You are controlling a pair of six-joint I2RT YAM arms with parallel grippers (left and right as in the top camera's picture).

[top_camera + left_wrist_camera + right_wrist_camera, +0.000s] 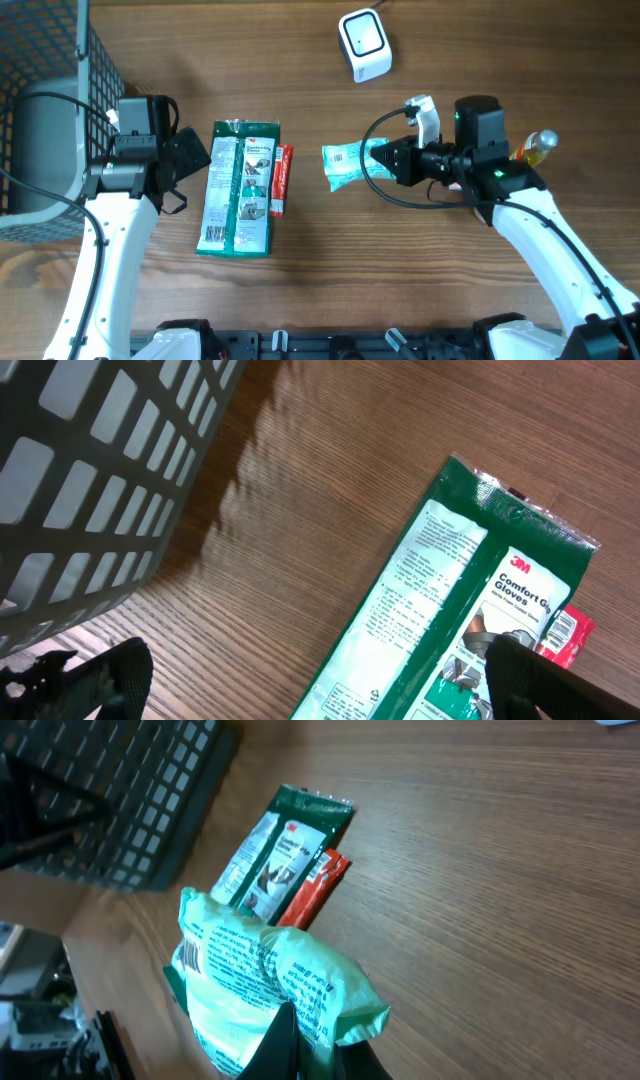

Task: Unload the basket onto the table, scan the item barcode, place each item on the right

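The glove packet [238, 187] is dark green with white panels; the slim packet [282, 180] beside it is red; the pouch [348, 163] beyond is mint green (black print).

Left white arm with the black wrist [105, 250] comes up from the near edge. Its black two-finger left gripper [192, 155] points right, jaws spread about as wide as they go. The right white arm [560, 250] comes in from the other side. Its black right gripper [385, 158] points left, jaws pinched tight on one end of a pale green plastic pouch [345, 165].
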